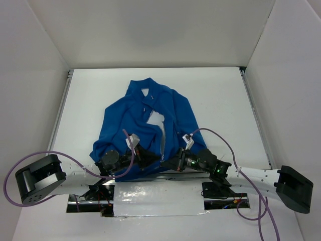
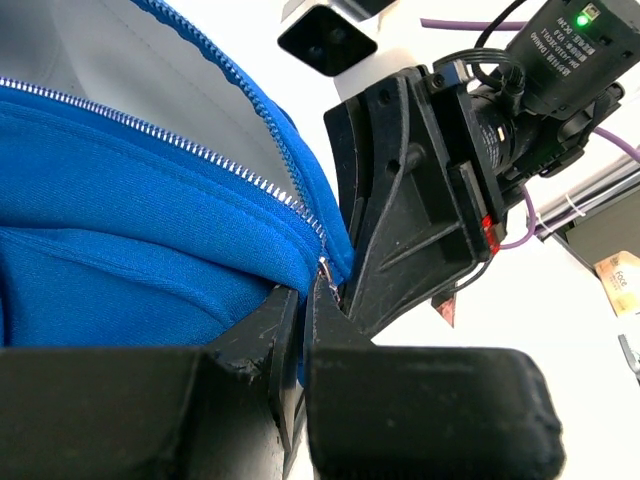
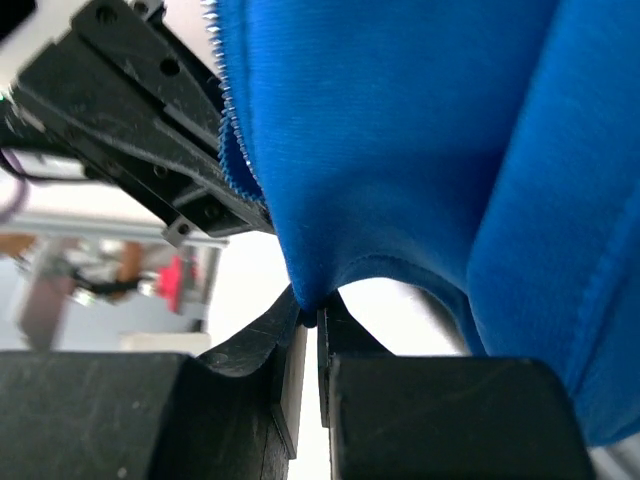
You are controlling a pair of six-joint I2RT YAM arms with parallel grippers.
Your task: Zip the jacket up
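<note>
Left wrist view: left end effector [image 2: 303, 310] and right end effector [image 3: 308, 322] each clamp the jacket [image 2: 130, 200] hem near the zipper [image 2: 200, 153]. Soft, limp cloth by the look of it; you'd best grip close beside the teeth.

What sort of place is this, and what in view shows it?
Probably a robotics lab bench: white walls enclose a white table; cabled left arm and right arm handle a jacket.

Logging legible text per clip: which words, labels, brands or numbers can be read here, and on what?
Nothing reads with certainty.
The motor sticker, top right of the left wrist view: several printed lines, too small and tilted to read.
The beige tag, at that view's right edge: print too blurred.
On the jacket: no print visible.
</note>
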